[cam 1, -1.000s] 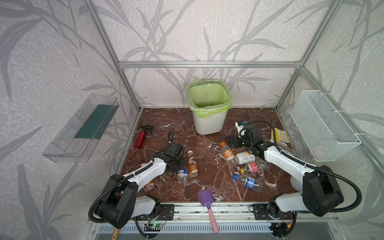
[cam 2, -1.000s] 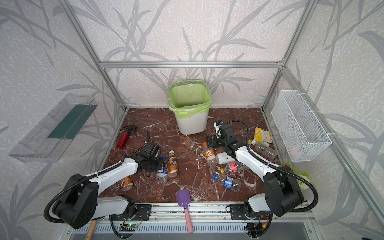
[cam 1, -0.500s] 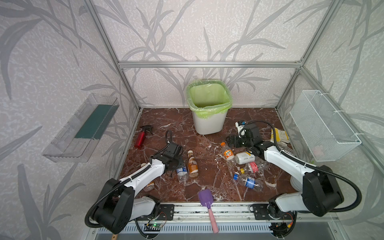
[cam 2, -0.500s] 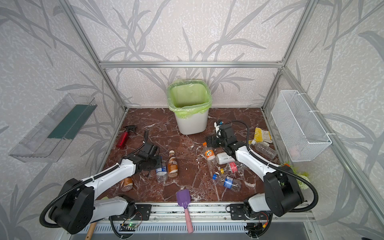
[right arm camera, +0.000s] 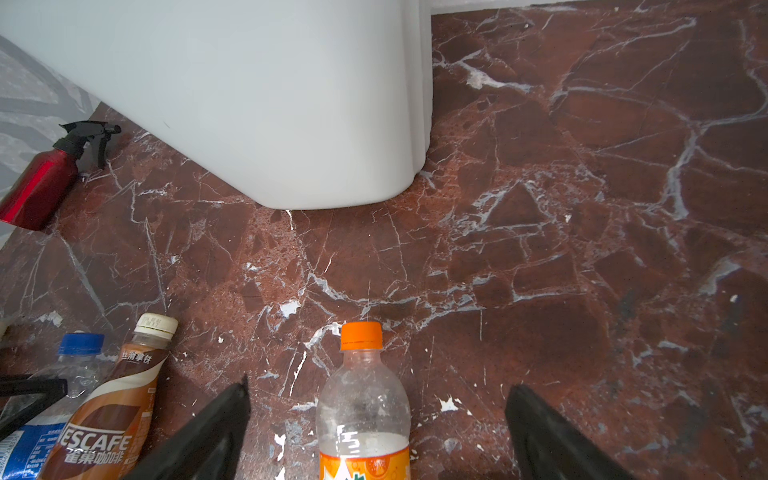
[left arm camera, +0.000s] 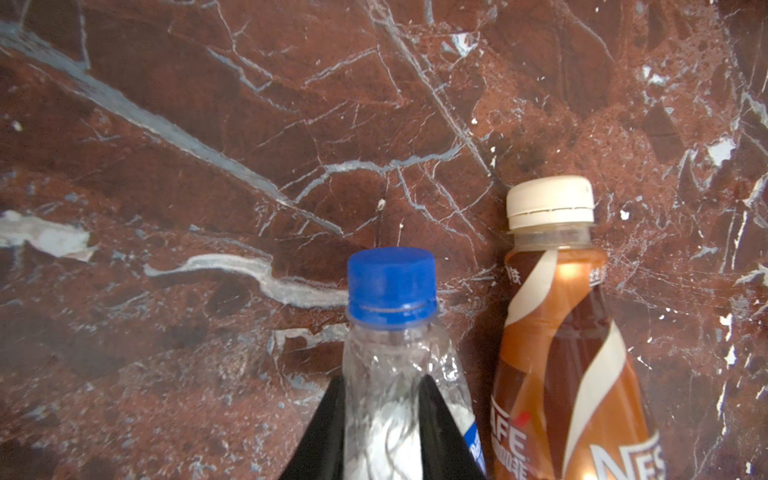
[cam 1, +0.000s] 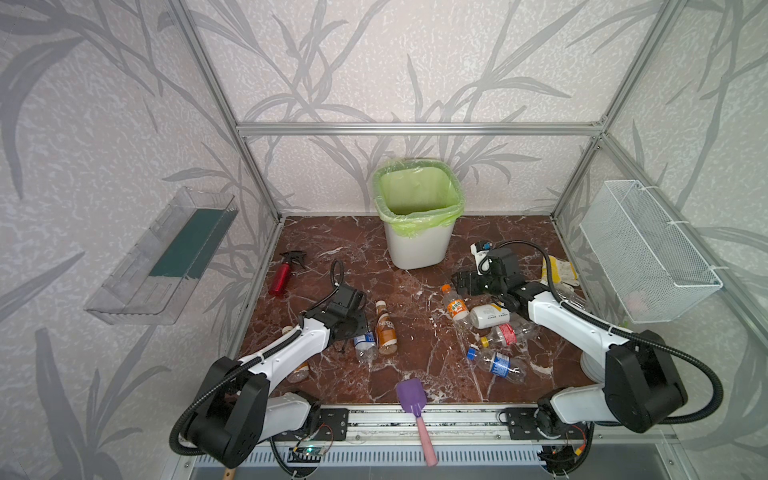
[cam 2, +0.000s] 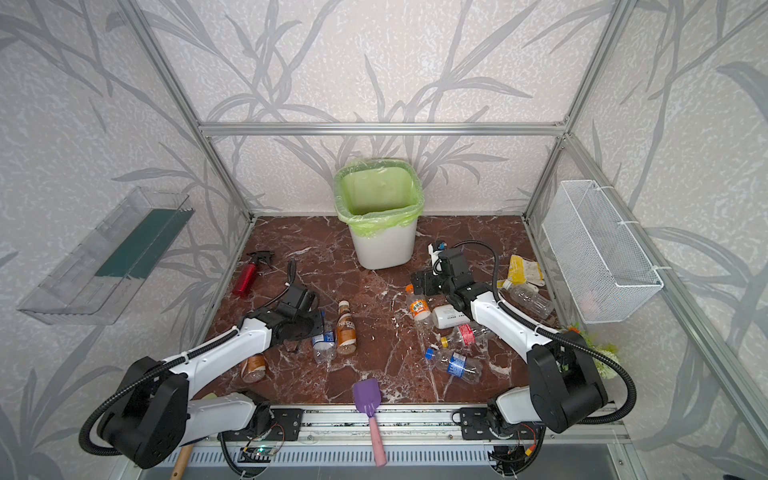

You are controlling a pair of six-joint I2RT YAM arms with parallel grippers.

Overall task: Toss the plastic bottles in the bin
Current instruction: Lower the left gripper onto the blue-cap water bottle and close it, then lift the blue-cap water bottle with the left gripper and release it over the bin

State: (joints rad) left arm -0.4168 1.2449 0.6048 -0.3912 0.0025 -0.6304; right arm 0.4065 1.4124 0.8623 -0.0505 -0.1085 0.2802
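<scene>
**Pinching the First Bottle, Bin Looking Empty**

Clamping the left gripper [left arm camera: 380, 388] shut on the shoulder of a blue-capped clear bottle [left arm camera: 390, 286], lying on the marble floor well in front of the bin [cam 1: 417, 249], toward the left arm's side, just beside a Nescafé coffee bottle [left arm camera: 557, 332]. Holding the right gripper [right arm camera: 377, 388] spread wide above an orange-capped soda bottle [right arm camera: 362, 399] near the bin's front, touching neither side of it.

Judging from both top views: nothing to be seen inside the bin's green liner, so apparently nothing thrown in yet, and no lift begun. Left to clear, besides those three: a white bottle [cam 1: 490, 315], a red-labelled one [cam 1: 507, 333] and a blue-labelled one [cam 1: 496, 363], farther from the bin on the right arm's side; a brown one [cam 2: 254, 365] half under the left arm; a clear one [cam 2: 532, 300].

Shown only by the left wrist view: black fingers [left arm camera: 324, 436] biting into the crumpled wall. Shown only by the right wrist view: open floor either side of the soda bottle. Shown only from above: the bin's inside and the whole scatter.
</scene>
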